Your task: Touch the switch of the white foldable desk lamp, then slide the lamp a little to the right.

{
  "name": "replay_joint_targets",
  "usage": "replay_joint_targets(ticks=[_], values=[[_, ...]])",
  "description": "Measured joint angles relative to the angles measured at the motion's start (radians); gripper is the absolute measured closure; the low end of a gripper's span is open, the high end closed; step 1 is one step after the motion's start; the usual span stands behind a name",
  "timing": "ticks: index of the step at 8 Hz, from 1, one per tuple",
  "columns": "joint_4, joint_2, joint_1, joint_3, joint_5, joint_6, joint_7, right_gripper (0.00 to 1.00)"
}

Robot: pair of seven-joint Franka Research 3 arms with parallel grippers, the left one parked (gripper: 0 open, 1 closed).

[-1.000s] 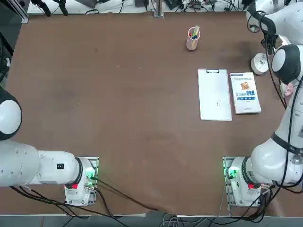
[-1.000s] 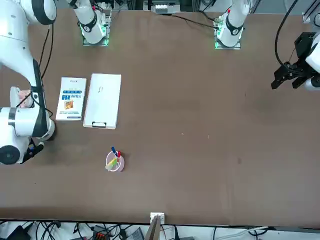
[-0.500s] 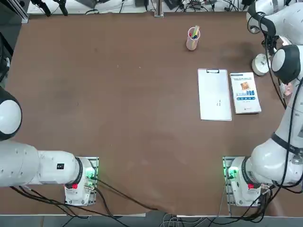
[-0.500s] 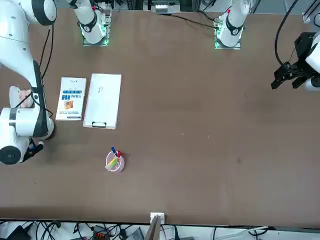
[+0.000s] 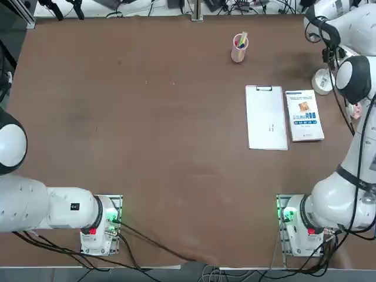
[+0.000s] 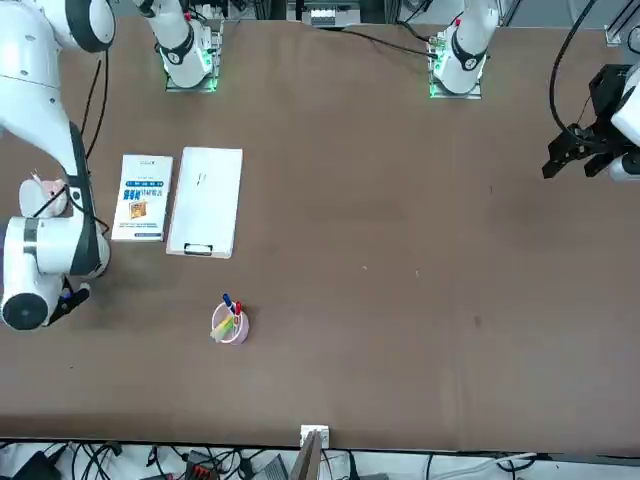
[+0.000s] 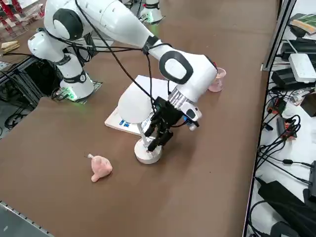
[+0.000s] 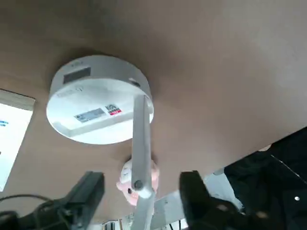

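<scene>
Right wrist view: the right claw [image 8: 141,189] is seen with its two black fingers [image 8: 86,191] spread wide and nothing clamped, the thin jointed arm of the white foldable desk lamp [image 8: 98,98] passing through the gap between them. The fingers are opening to let go of the stem, and neither finger is pressed against it. Beyond the fingers the lamp's round disc base is shown resting flat on the tabletop [image 8: 216,72].

From the right side view, the claw [image 7: 157,134] is held pointing down just above the disc base [image 7: 148,154], well in from the tabletop's right edge. A small pink toy [image 7: 100,168] lies near the base, toward the near left. A booklet [image 7: 121,123] and a white clipboard [image 7: 148,86] lie just beyond, further in from that edge. Farthest off, toward the right edge, the pink pen cup [image 7: 217,81] stands, well apart from the lamp's path.
</scene>
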Motion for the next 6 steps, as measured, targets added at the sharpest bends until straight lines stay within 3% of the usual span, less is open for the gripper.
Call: replay_joint_targets(ticks=[4,6], values=[[0.113,-0.016,0.119,0.008,0.034,-0.008,0.015,0.0],[0.156,-0.103,0.19,0.011,0.12,-0.066,0.032,0.0]])
